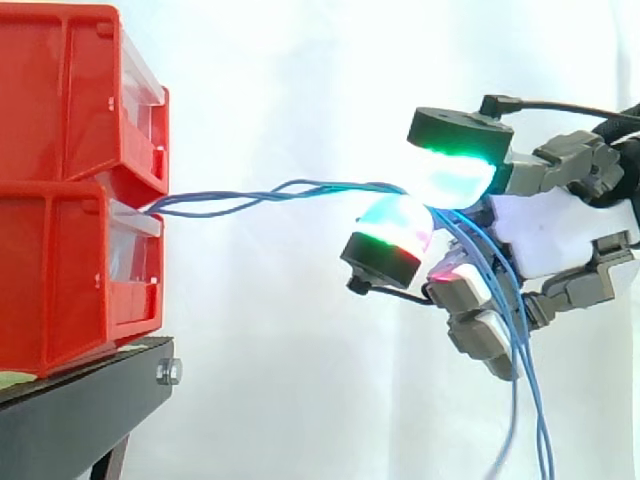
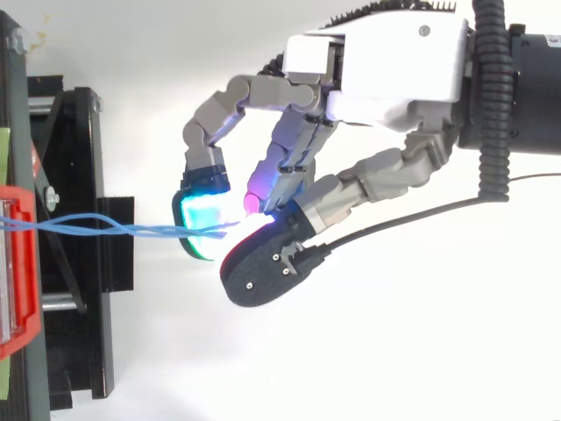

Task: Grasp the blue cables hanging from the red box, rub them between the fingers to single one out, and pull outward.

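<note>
Several thin blue cables point(image 1: 260, 196) run twisted from the gap between the two stacked red boxes point(image 1: 70, 190) rightward to my hand point(image 1: 560, 235). The hand is shut on them: two glowing fingertips point(image 1: 455, 175) pinch the bundle between them, one pad from above and one from below. Past the pinch the cables' loose ends point(image 1: 520, 380) fall down in front of the palm and leave the bottom of the side view. From above, the blue cables point(image 2: 105, 226) stretch nearly level from the red box point(image 2: 17, 263) into the lit pads point(image 2: 206, 215).
The red boxes rest on a black stand point(image 1: 90, 400) at the left. A white curtain hangs behind everything. Open room lies between the boxes and my hand, and below the hand.
</note>
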Controlling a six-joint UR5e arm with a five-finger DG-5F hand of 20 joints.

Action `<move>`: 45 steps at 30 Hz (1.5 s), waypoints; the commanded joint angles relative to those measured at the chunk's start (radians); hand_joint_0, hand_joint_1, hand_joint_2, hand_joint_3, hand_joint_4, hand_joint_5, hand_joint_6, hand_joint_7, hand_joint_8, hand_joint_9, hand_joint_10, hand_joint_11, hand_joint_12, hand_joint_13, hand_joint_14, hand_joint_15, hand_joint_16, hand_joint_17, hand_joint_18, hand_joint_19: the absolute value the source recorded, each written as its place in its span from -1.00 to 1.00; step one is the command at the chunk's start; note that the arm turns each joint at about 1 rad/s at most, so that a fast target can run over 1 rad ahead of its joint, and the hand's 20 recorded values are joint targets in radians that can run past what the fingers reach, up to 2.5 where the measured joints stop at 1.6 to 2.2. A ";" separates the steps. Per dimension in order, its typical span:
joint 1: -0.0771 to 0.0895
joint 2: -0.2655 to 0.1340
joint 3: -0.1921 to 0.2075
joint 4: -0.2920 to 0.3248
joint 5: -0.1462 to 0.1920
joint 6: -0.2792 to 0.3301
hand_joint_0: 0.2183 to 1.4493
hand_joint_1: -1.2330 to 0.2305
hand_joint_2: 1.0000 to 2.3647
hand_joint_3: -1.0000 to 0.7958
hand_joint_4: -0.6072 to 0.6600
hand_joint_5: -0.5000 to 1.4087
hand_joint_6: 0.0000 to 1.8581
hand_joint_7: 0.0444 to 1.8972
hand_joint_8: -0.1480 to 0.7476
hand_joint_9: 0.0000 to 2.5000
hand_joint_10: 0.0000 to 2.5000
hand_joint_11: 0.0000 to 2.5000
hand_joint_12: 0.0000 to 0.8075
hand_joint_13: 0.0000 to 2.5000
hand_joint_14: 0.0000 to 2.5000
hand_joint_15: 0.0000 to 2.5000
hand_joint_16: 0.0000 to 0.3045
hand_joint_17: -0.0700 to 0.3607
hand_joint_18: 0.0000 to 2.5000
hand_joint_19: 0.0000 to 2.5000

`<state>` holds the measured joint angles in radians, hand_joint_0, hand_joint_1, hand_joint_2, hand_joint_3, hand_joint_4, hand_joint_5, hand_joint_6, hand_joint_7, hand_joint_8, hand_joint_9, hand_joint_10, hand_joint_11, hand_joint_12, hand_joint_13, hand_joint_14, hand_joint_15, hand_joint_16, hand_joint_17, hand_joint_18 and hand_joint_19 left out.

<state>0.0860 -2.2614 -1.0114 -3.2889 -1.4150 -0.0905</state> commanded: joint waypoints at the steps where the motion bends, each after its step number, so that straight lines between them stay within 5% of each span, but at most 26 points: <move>1: 0.000 0.000 -0.001 0.000 -0.001 0.000 -0.27 -0.49 -1.00 -0.44 -0.23 -0.65 0.00 0.02 -0.22 -0.09 -0.98 -0.39 -0.34 -0.13 -0.97 -0.34 -0.74 -0.26 -0.23 -0.38; 12: -0.003 0.002 0.001 0.000 -0.001 0.005 -0.55 -0.44 -1.00 -0.44 -0.06 -0.63 -0.02 -0.06 -0.19 -0.05 -0.98 -0.39 -0.28 -0.10 -0.97 -0.34 -0.70 -0.20 -0.20 -0.38; 20: -0.003 0.008 0.001 0.002 0.004 0.003 -0.62 0.04 -1.00 -0.44 -0.01 -0.62 -0.04 -0.04 -0.15 -0.03 -0.98 -0.41 -0.19 -0.07 -0.98 -0.34 -0.65 -0.12 -0.17 -0.39; 32: -0.003 0.013 0.005 0.000 0.004 0.003 -0.27 -0.39 -0.99 -0.33 -0.14 -0.63 -0.03 0.03 -0.21 -0.07 -0.98 -0.38 -0.31 -0.10 -0.97 -0.32 -0.72 -0.23 -0.23 -0.36; 36: -0.003 0.014 0.005 0.002 0.004 0.002 -0.18 -0.45 -0.99 -0.40 -0.29 -0.64 -0.02 0.01 -0.21 -0.09 -0.98 -0.38 -0.32 -0.12 -0.97 -0.33 -0.73 -0.24 -0.23 -0.38; 41: -0.002 0.013 0.005 0.000 0.004 0.000 -0.10 -0.44 -1.00 -0.44 -0.56 -0.66 0.00 0.34 -0.22 -0.09 -0.98 -0.37 -0.35 -0.13 -0.97 -0.33 -0.74 -0.27 -0.22 -0.39; 45: -0.003 0.014 0.005 0.000 0.001 -0.002 -0.13 -0.45 -1.00 -0.44 -0.54 -0.66 0.02 0.23 -0.24 -0.08 -0.98 -0.35 -0.35 -0.13 -0.97 -0.33 -0.75 -0.27 -0.22 -0.38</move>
<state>0.0829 -2.2478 -1.0063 -3.2888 -1.4128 -0.0908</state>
